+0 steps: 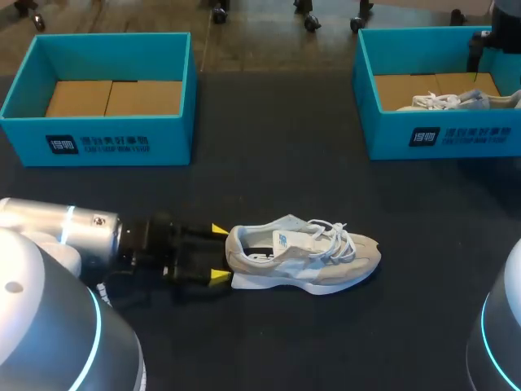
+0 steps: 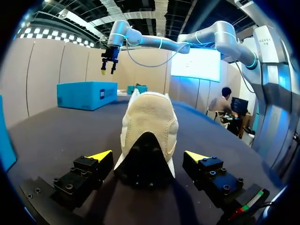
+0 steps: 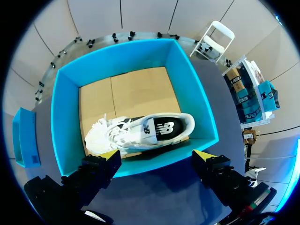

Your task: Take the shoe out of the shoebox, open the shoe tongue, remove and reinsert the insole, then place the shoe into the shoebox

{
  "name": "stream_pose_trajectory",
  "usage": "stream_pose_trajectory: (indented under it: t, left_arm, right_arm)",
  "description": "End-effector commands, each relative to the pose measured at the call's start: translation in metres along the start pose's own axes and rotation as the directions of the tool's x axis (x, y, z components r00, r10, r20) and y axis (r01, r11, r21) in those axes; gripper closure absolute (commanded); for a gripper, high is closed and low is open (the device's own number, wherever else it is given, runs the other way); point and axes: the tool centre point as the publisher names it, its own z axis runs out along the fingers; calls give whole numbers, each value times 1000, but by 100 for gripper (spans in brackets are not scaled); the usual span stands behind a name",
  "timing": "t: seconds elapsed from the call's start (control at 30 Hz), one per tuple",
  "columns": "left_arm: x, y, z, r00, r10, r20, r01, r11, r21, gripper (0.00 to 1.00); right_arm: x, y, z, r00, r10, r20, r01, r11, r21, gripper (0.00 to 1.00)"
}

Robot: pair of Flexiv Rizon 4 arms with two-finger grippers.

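A beige and white shoe (image 1: 305, 257) stands on its sole on the dark table, heel toward my left gripper (image 1: 220, 253). In the left wrist view the heel (image 2: 149, 126) sits between the open fingers of that gripper (image 2: 149, 155), with a gap on each side. A second, white shoe with a black insole lies in the right shoebox (image 3: 70, 93), also seen in the head view (image 1: 456, 100). My right gripper (image 3: 157, 153) hangs open above that box's near wall, holding nothing.
An empty teal shoebox (image 1: 102, 98) with a cardboard floor stands at the back left. The right shoebox (image 1: 440, 134) stands at the back right, with my right arm (image 1: 480, 49) over it. Bare dark table lies between the boxes and the shoe.
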Motion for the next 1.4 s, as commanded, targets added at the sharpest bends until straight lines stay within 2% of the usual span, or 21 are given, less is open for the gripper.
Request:
stream_pose_trajectory:
  t: [0.03,0.5,0.97,1.0,1.03,1.07,1.4]
  left_arm:
    - [-1,2,13,1000,-3,2,3,1000,1,0]
    - [3,3,41,1000,-8,-13,8,1000,6,0]
    - [-1,1,58,999,7,-36,-8,1000,-18,0]
    - [-2,1,59,999,10,-39,-11,1000,-21,17]
    - [-3,1,59,999,12,-42,-13,1000,-26,53]
    - [-4,1,58,999,16,-46,-18,999,-33,98]
    - [-7,-2,53,998,38,-56,-41,997,-60,100]
  right_arm:
    - [0,-1,0,1000,0,0,0,1000,-2,0]
    - [0,-1,0,1000,0,0,0,1000,-2,0]
    - [0,-1,0,1000,0,0,0,1000,-2,0]
    - [0,-1,0,1000,0,0,0,1000,-2,0]
    - [0,-1,0,1000,0,0,0,1000,-2,0]
    - [0,-1,0,1000,0,0,0,1000,-2,0]
    - [0,-1,0,1000,0,0,0,1000,-2,0]
